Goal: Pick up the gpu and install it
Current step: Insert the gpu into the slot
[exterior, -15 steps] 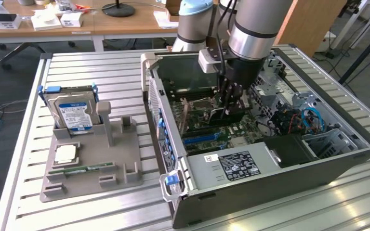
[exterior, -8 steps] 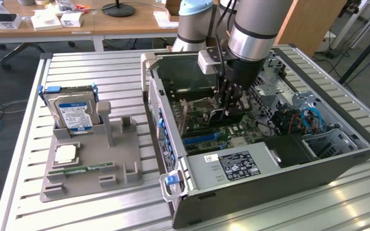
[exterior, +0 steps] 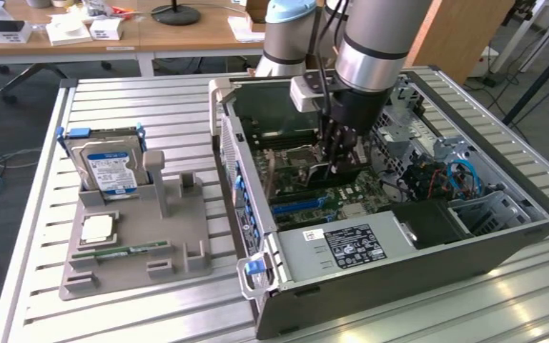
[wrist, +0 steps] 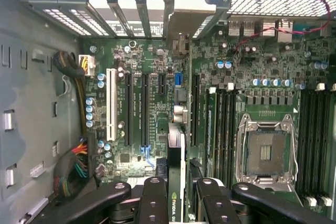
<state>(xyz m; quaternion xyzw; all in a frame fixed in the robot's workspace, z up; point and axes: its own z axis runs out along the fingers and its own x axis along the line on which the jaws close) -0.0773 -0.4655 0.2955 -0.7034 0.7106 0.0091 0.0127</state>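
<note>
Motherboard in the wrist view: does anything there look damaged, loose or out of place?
Nothing stands out. The motherboard looks intact, its CPU socket is empty, and the gpu hangs edge-on in the gripper above the slots.

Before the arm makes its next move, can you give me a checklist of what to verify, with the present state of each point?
1. gpu gripped by the pincer: ok.
2. gpu over the motherboard, inside the case: ok.
3. Long black slots empty: ok.
4. gpu edge lined up with one slot: cannot tell.
5. Cable bundle apart from the gpu: ok.
</note>
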